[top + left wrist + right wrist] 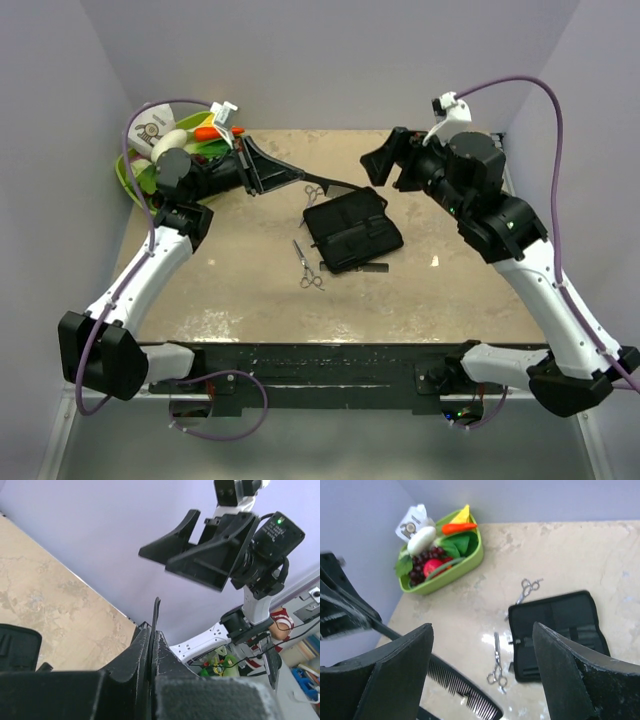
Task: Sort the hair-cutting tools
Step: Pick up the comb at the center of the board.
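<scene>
Left of the black case [353, 230], the left gripper [280, 175] is clamped on the black comb [335, 184], whose free end reaches toward the case's far-right corner. The far scissors [314, 192] lie just beside its far-left corner. The near scissors [308, 265] lie just left of the case. Beyond the case, the right gripper [392, 165] hangs with its fingers apart, empty.

A robotics lab: plain partition walls [320, 60] box in a beige table [230, 290].
</scene>
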`<state>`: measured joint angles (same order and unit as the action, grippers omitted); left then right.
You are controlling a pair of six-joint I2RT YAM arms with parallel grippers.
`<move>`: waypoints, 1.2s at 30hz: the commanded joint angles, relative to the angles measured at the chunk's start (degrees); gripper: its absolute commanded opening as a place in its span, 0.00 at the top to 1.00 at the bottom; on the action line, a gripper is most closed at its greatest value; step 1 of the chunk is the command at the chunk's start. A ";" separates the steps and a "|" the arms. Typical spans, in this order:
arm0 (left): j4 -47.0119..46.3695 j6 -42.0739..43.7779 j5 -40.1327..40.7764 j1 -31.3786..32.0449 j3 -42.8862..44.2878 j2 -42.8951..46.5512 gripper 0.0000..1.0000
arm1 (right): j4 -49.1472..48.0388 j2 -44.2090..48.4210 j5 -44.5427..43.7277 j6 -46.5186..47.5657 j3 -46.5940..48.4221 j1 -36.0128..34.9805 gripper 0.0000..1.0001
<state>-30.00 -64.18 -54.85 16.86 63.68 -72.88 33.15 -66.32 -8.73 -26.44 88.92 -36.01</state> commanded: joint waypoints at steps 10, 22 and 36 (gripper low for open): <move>-41.87 -26.86 -3.59 -12.55 -11.38 -3.14 1.00 | -28.36 -4.25 50.52 -5.81 -5.15 20.88 0.20; -52.00 -33.64 -3.33 -13.52 -11.91 -7.27 1.00 | -45.79 -3.02 64.45 -16.63 -19.93 21.86 0.23; -52.97 -33.20 -2.98 -13.52 -11.21 -9.73 1.00 | -43.51 -0.38 63.57 -16.97 -21.51 21.77 0.28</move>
<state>-73.21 -97.95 -58.33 3.66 51.92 -82.11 -8.58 -68.20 53.32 -42.46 67.51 -14.13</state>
